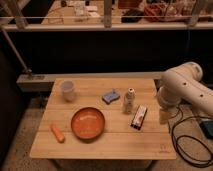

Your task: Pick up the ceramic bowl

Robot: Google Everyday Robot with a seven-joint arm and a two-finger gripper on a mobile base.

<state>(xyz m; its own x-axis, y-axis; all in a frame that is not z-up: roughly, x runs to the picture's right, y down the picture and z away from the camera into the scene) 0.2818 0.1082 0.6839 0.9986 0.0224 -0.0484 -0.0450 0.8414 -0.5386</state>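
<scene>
The ceramic bowl (88, 123) is wide, shallow and orange with a darker rim. It sits upright on the wooden table (145, 145), left of centre near the front. My white arm (182, 90) is folded at the table's right edge. The gripper (163, 115) hangs below it, beside the right edge, well to the right of the bowl and apart from it. It holds nothing that I can see.
A small white cup (68, 90) stands at the back left. A small orange carrot-like piece (58, 133) lies left of the bowl. A blue sponge (110, 96), a small bottle (129, 100) and a flat packet (138, 116) lie right of the bowl. Black cables (187, 145) trail on the floor at right.
</scene>
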